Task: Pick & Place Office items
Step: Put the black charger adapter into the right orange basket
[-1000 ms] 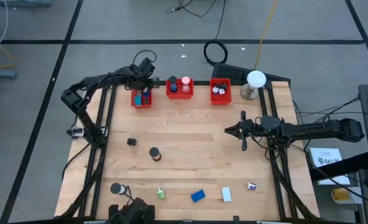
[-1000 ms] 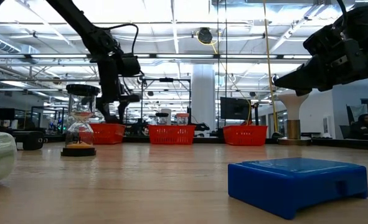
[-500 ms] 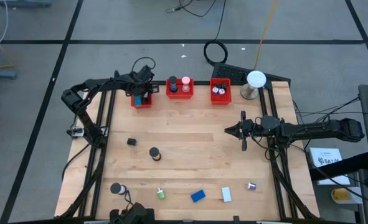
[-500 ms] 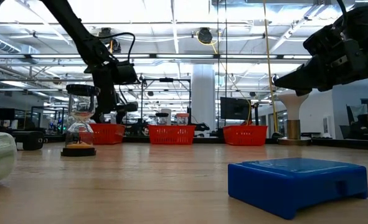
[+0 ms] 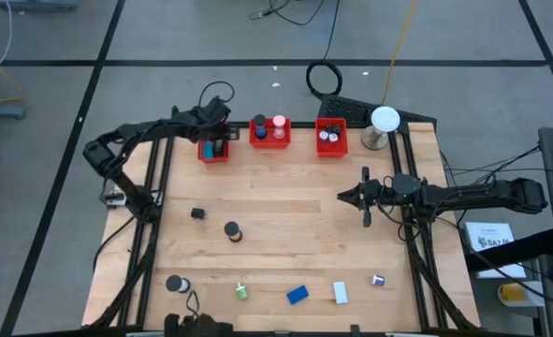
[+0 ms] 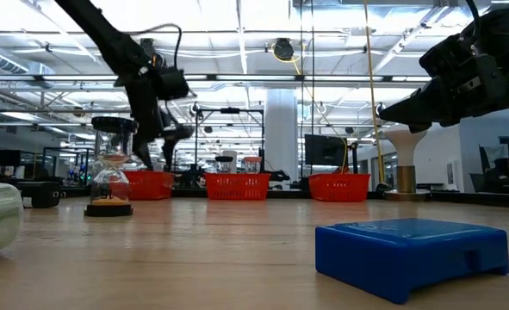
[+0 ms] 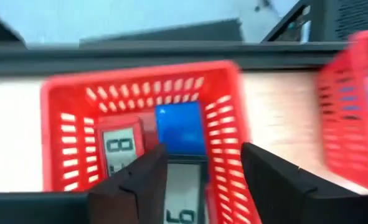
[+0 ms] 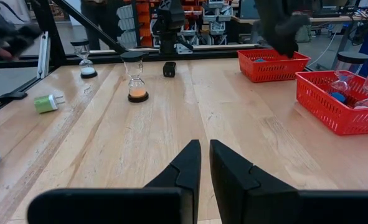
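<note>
**Left gripper open above the far-left red bin; loose items still lie on the wood**

The left gripper [image 5: 214,134] hangs over the left red bin [image 7: 59,118], the landmark here, with its two dark fingers [image 7: 140,186] spread apart and nothing between them. From the wrist, the bin holds a blue block [image 7: 180,127] and a small grey display unit [image 7: 121,149] beside it; a second display shows only in part, cut off between the fingers. From above, the gripper covers only part of this bin, so a blue piece and a dark piece can still be seen there.

To the right of that bin stand the middle red bin [image 5: 269,140], with a dark piece and a pink piece in it, and then the right red bin [image 5: 330,145], whose round contents are too small to name. Past it is the white dome [image 5: 385,119].

The right gripper [image 5: 343,197] waits well to the right of the left bin and nearer the table's middle, its fingers [image 8: 187,168] pressed nearly together on nothing.

Nearer than the left bin lie a small black block [image 5: 198,213] and an hourglass [image 5: 232,230]. Along the near edge sit a second hourglass [image 5: 174,283], a green and white piece [image 5: 242,291], a blue box [image 5: 298,294], a white block [image 5: 341,293] and a small blue and white bit [image 5: 377,279]. In the low view the green piece is cut off at the edge and blurred.
</note>
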Action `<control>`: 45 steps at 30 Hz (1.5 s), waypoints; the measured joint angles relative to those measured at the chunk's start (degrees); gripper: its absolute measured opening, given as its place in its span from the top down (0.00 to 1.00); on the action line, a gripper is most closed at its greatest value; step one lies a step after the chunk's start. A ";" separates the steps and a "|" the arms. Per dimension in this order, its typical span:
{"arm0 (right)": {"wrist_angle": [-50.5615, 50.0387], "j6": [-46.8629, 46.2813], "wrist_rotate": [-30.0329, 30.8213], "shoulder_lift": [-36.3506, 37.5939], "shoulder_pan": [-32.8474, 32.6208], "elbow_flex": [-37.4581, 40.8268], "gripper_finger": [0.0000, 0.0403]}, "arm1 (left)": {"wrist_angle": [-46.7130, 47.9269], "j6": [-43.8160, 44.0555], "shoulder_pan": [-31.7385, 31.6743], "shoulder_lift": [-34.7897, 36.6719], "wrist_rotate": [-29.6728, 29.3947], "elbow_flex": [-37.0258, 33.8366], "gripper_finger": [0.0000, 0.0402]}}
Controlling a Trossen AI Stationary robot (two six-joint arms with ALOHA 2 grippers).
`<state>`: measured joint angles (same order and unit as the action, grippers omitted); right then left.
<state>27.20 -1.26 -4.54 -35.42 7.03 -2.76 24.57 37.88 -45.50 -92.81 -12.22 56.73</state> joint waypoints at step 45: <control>1.35 6.11 0.17 0.04 0.04 0.02 0.93 | -71.70 -32.03 30.25 16.97 17.64 -35.57 0.99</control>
<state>28.55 4.85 -4.37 -35.38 7.07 -2.74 -47.13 5.85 -15.25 -75.84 5.42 21.16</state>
